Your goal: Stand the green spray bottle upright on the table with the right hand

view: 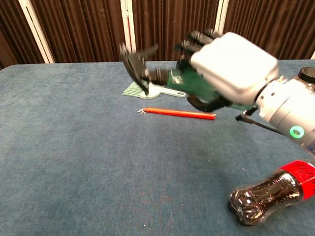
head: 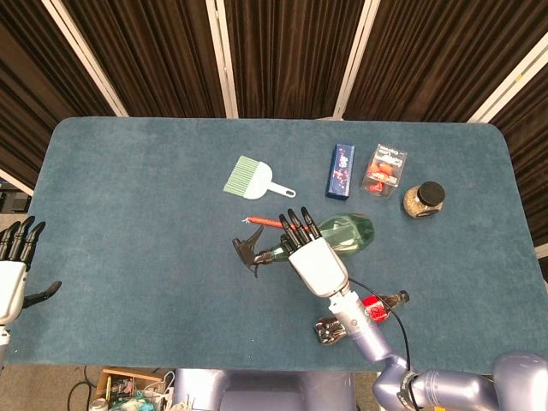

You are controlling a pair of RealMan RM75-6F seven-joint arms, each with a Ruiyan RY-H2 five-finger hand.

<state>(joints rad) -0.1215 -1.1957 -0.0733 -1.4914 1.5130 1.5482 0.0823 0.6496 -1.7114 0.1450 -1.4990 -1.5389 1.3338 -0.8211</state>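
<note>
The green spray bottle with its black trigger head hangs in the air above the table, lying roughly level, head pointing left. My right hand grips it around the neck and upper body, fingers wrapped over the top. My left hand shows at the left edge of the head view, off the table, holding nothing, fingers apart.
A red pencil lies under the lifted bottle. A cola bottle lies by my right forearm. A mint brush, blue box, clear box with red parts and a jar sit further back.
</note>
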